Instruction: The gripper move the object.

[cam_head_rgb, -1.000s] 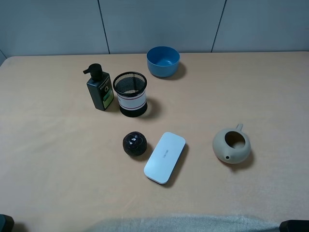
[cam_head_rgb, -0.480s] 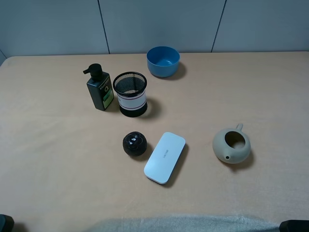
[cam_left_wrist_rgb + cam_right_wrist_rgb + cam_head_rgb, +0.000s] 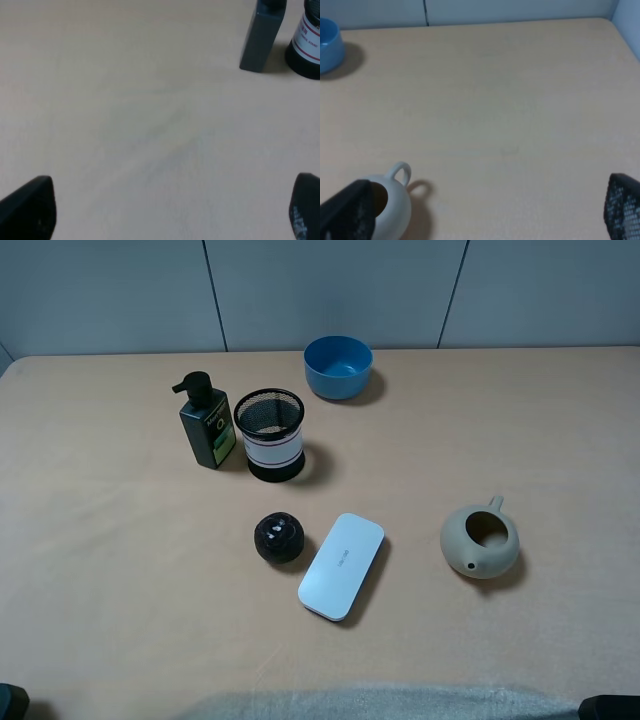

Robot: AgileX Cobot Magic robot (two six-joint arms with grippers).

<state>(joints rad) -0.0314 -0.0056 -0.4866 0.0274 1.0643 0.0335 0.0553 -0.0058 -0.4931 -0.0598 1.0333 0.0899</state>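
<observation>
Both our arms sit back, fingers spread wide and empty; the upright black wire-mesh white-banded pen cup stands ahead, nearer our left fingers.

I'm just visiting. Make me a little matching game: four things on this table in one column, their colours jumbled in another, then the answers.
Things:
1. bowl
2. teapot
3. flat case
4. pump bottle

Colours:
A. white
B. dark with a green label
C. blue
D. grey-beige

Pairs: 1-C, 2-D, 3-A, 4-B
</observation>
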